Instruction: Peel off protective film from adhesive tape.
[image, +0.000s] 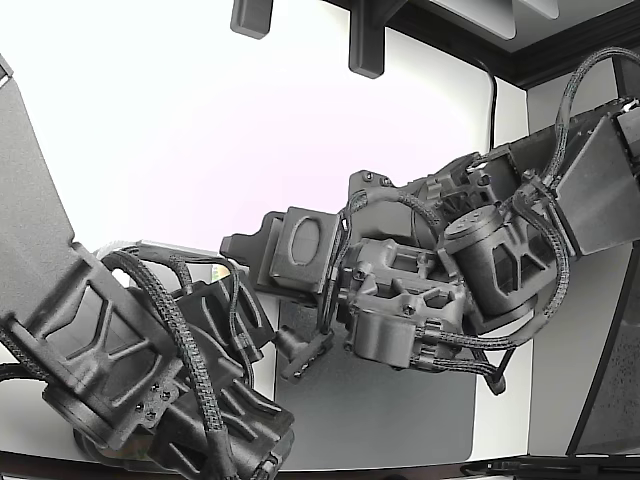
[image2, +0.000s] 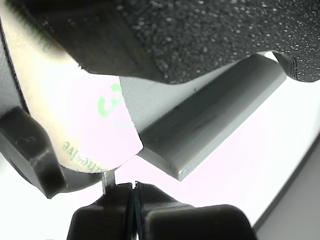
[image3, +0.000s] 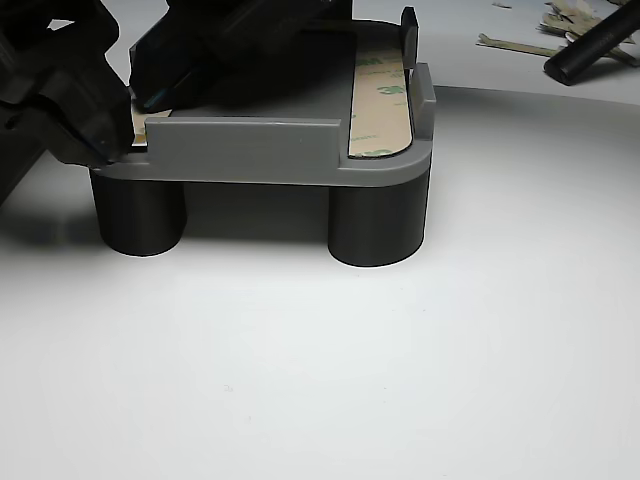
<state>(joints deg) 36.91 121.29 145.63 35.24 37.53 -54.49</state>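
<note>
Two dark arms crowd the exterior view, the nearer arm (image: 150, 370) bulking up from the exterior view's left and the second arm (image: 480, 270) reaching in from the exterior view's right, both converging over a grey mat (image: 400, 420) on the white table (image3: 400, 380). Down at bench level in the other view sits the grey fixture (image3: 290, 150), a tray with a low rim on stubby dark legs, and on its deck lies a strip of adhesive tape (image3: 382, 105) with green print on its pale protective film, running along the far-right edge. A second strip (image2: 85, 120) fills the wrist view, its rounded end close to the gripper (image2: 134, 192). The fingers there look pressed together, with a thin pale sliver just above them (whether that is the film's corner pinched between them, I cannot tell). Judging from this, the step in hand is getting a lifted corner and drawing it back. Doing it well means gripping only the film, not the adhesive beneath, then pulling low and back along the strip's length, slowly, so the film rolls away instead of tearing or dragging the tape off the fixture. Discarded film scraps (image3: 520, 45) lie on the table behind.
</note>
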